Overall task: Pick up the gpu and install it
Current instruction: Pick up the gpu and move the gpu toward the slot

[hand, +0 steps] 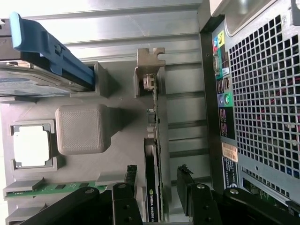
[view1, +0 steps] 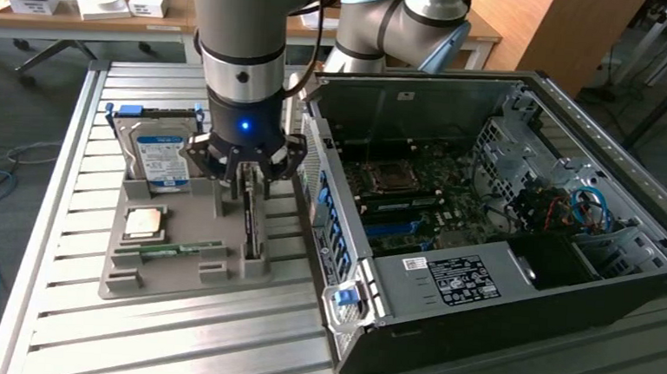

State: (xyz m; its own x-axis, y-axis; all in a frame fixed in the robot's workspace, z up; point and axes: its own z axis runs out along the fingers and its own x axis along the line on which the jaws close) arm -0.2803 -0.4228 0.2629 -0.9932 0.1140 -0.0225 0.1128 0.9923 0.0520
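**Jaws astride the gpu, nothing gripped yet**

Exterior view: the arm (view1: 244,51) hangs over a grey tray (view1: 172,264) on the worktop (view1: 59,309), at the exterior view's left of the open computer case (view1: 606,282). The gpu (view1: 253,230) stands on edge in the tray's slot nearest the case. The jaws are low around its middle. A hard drive (view1: 159,155) stands at the tray's far left.

Wrist view: the jaws are spread, one of the fingers (hand: 185,180) on each side of the gpu (hand: 151,187), and neither clearly touches it. The card looks closer to the finger away from the case. An off-centre squeeze could tip the card in its slot. A skewed lift might then bind it there and drag the tray, or the pads could slip on the board's raised parts.
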